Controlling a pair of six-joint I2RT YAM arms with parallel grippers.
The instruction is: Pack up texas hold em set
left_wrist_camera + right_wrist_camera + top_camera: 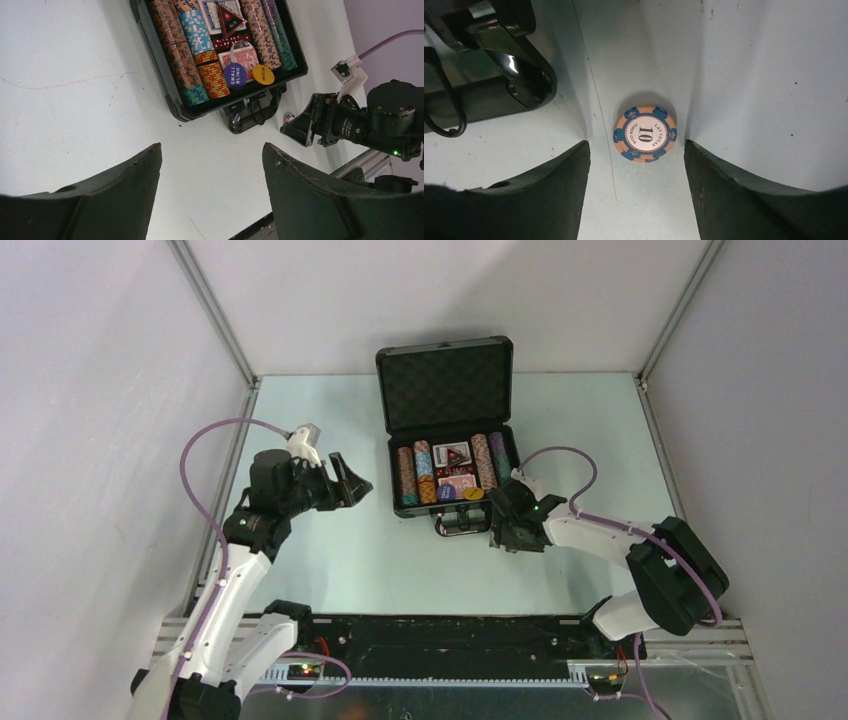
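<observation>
1. Hovering low over the table, the right gripper [636, 150] holds its fingers wide apart and empty. A lone poker chip [645, 133] marked "10" lies flat and face up just past the fingertips, at 12 o'clock from the gap and roughly on its centreline.
2. The chip is round, so it has no long axis to line up with. By this reading, the pinch depends only on moving forward until the fingers flank its rim.
3. The briefcase [445, 385] stands open at table centre, lid up. Its tray already holds rows of striped chips [192, 55], the card decks and the blind discs. The stray chip sits on the table outside it, near the handle [252, 112], which lies at 10 o'clock from the chip in the right wrist view.
4. The left gripper [211, 150], also spread and empty, hangs at 9 o'clock from the case, well apart from the chip. The right arm is plainly nearer and looks set for this pickup.
</observation>
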